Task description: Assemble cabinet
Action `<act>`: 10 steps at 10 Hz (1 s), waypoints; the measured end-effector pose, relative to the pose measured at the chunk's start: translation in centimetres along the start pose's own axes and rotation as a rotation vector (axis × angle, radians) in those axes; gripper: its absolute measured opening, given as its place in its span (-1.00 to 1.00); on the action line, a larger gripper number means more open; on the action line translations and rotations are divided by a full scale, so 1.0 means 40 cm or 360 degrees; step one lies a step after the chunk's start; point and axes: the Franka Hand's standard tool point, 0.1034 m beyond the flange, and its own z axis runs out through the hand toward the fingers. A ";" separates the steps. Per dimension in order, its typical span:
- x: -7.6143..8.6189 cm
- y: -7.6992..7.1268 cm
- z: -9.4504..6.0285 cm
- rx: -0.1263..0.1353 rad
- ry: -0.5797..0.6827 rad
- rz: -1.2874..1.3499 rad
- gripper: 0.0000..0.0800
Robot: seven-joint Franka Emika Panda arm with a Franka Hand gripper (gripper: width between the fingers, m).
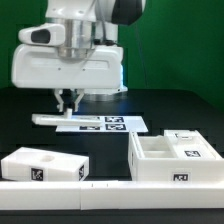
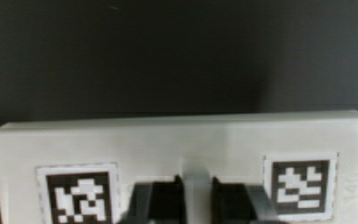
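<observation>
A thin white cabinet panel [image 1: 58, 119] is held above the black table, to the exterior view's left of the marker board. In the wrist view the panel [image 2: 194, 150] shows two square tags on its face. My gripper [image 1: 68, 104] points down just over the panel, its jaws drawn almost together with only a narrow slit and the panel held between them [image 2: 195, 203]. The dark fingers [image 2: 155, 203] stand in front of the panel between the two tags. The cabinet box [image 1: 150, 165] with inner compartments stands at the front right. A white tagged block [image 1: 45, 167] lies at the front left.
The marker board [image 1: 110, 124] lies flat behind the cabinet box, right beside the panel. A long white bar [image 1: 60, 185] runs along the front edge. The white robot base [image 1: 65, 65] stands at the back, close behind the gripper.
</observation>
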 end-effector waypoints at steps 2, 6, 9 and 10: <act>0.022 -0.050 -0.004 0.0063 -0.0037 0.0546 -0.85; 0.021 -0.061 -0.003 0.0089 -0.0036 0.0956 -0.85; -0.031 -0.148 -0.011 0.0090 -0.0106 0.1710 -0.84; -0.037 -0.180 -0.005 0.0085 -0.0127 0.1913 -0.84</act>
